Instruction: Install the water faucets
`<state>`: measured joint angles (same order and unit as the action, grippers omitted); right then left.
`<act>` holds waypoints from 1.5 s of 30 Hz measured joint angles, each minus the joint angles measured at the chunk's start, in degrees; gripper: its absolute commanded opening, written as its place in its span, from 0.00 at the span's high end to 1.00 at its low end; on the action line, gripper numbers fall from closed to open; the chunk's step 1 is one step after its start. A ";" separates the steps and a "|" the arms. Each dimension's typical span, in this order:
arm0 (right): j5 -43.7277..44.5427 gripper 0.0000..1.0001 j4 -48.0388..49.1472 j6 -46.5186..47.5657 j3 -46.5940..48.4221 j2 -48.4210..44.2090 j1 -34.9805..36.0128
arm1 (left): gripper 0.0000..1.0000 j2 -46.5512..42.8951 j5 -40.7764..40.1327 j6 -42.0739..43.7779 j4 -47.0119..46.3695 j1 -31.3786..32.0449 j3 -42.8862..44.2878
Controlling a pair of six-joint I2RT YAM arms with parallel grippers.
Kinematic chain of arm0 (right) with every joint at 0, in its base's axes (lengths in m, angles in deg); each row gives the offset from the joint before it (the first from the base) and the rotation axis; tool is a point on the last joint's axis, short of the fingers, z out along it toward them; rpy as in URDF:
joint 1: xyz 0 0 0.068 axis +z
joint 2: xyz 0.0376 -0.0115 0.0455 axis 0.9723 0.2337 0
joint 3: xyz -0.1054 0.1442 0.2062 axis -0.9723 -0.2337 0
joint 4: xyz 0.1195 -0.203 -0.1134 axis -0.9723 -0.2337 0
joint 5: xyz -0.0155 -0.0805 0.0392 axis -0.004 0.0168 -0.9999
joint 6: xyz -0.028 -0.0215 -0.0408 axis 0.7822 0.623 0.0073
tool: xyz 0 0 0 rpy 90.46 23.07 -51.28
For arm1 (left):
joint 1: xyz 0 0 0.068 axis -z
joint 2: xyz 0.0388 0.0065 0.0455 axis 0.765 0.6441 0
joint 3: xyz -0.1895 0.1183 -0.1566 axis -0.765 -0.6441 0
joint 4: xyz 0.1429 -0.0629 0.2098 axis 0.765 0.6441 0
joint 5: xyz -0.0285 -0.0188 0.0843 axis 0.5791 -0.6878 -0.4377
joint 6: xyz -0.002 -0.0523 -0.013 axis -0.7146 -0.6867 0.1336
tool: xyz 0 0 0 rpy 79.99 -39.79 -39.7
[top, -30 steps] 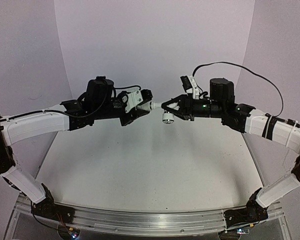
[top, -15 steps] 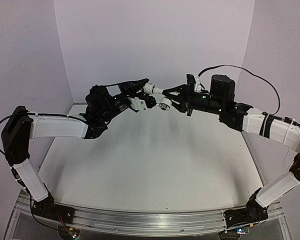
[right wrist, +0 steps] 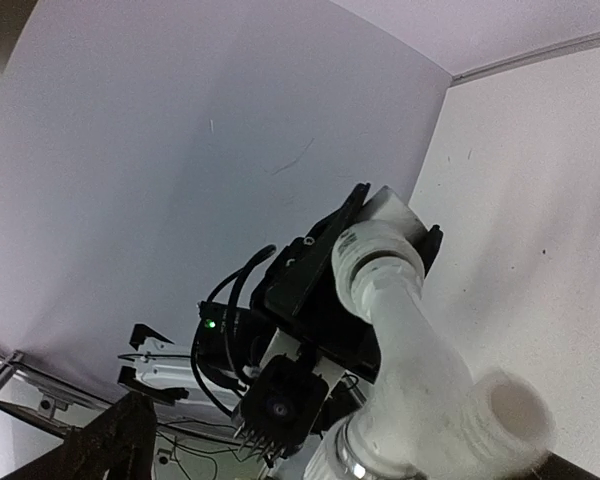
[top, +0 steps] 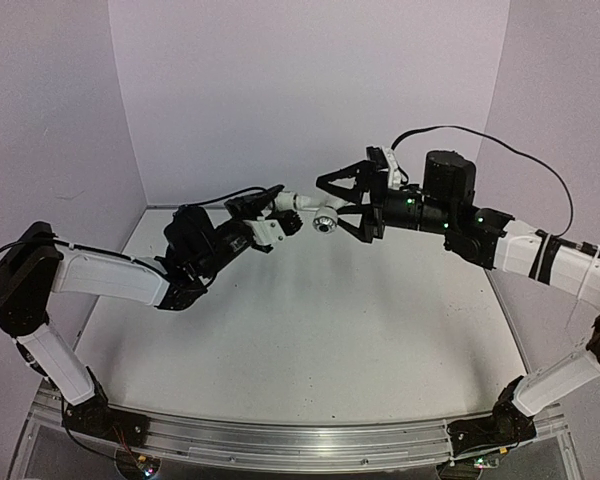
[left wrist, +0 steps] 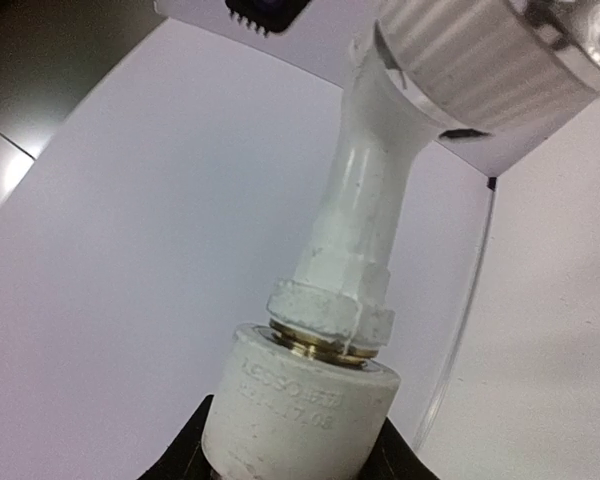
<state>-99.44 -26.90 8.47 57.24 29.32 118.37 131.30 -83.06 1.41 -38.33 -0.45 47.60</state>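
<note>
So there's one tap [left wrist: 365, 200] and one elbow fitting [left wrist: 300, 400], and they're joined. The tap's threaded end sits in the fitting, with only a thin ring of metal thread [left wrist: 315, 345] showing between them. The pair is up in the air over the far half of the table [top: 310, 330], right between the two arms.

The left gripper [top: 283, 206] is clamped on the elbow fitting. In the left wrist view you can see a black finger on either side of it at the bottom edge.

The right gripper [top: 338, 208] has its two fingers spread wide on either side of the tap's single round knob [top: 325, 222], so it's released. In its own wrist view, one finger [right wrist: 110, 440] sits well off to the side of the tap.
</note>
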 measured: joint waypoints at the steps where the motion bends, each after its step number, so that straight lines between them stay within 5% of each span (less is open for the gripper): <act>1: 0.01 0.02 -1.27 1.72 -0.13 -0.55 -0.05 | 1.00 -1.17 -1.23 -2.08 2.23 0.11 -1.36; 11: 4.95 0.02 -10.34 22.00 -8.98 -14.11 -0.12 | 1.00 -14.23 2.86 -36.11 41.54 -0.23 3.20; 22: 0.39 0.04 -22.46 54.74 -8.59 -15.56 -0.10 | 1.00 -13.04 38.14 -68.71 80.33 -0.95 10.14; 29: -10.49 0.08 -27.85 65.43 -6.14 -7.39 1.07 | 1.00 -13.31 45.93 -78.87 85.43 -0.46 10.14; 37: -10.26 0.19 -28.46 69.50 -3.74 -1.43 7.71 | 1.00 -12.85 48.47 -82.70 86.59 0.33 10.14; 45: -10.54 0.54 -26.08 68.85 -2.69 0.79 8.07 | 1.00 -11.47 49.09 -82.87 87.09 0.82 10.14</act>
<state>-109.98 -52.98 77.32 54.55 30.12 126.44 119.83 -33.97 -81.46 48.76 0.37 57.74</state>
